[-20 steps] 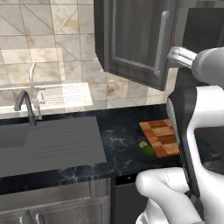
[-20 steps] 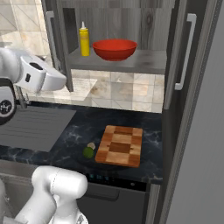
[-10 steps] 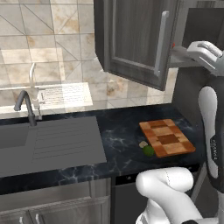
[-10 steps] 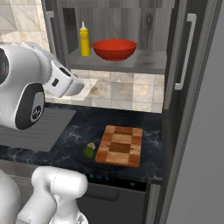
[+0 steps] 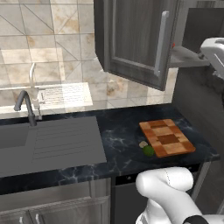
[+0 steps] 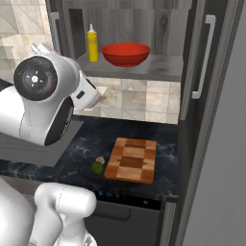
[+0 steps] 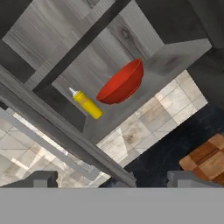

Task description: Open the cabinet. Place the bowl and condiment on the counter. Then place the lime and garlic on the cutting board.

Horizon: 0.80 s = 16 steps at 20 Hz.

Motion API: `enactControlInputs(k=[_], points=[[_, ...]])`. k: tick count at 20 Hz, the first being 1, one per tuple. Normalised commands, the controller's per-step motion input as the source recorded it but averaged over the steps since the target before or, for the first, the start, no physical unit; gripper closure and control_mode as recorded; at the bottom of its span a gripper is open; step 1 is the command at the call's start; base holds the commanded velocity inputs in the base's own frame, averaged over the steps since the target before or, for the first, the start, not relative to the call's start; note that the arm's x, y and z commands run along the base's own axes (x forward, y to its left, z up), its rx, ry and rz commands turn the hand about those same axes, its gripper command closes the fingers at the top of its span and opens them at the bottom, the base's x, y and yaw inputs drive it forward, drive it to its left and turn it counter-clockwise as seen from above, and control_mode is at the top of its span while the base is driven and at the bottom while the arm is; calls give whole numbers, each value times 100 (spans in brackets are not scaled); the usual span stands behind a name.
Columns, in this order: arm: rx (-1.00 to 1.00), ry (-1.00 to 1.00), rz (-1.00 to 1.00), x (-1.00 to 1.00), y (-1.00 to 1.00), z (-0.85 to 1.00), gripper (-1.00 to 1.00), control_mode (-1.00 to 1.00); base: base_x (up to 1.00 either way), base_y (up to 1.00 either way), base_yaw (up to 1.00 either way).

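On the shelf of the open cabinet (image 6: 139,29): red bowl (image 6: 125,54) with yellow condiment (image 6: 92,43) just beside it, both upright, seen tilted from the hand camera. Below, on the black counter (image 5: 122,131): checkered cutting board (image 5: 166,137), bare; lime (image 5: 148,151) and garlic (image 5: 143,144) touching each other just off its near-left corner. Gripper (image 7: 113,180) spread wide, grasping nothing, well short of the shelf, facing bowl and bottle.
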Motion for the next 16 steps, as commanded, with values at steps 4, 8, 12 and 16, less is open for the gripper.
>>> enactControlInputs(k=[4,8,12,16], points=[[11,0,8,12,0,0,-100,-100,0,0,0],[11,0,5,26,0,0,-100,-100,0,0,0],[9,0,3,31,0,-2,-100,-100,0,0,0],[2,0,0,32,6,-11,-100,-100,0,0,0]])
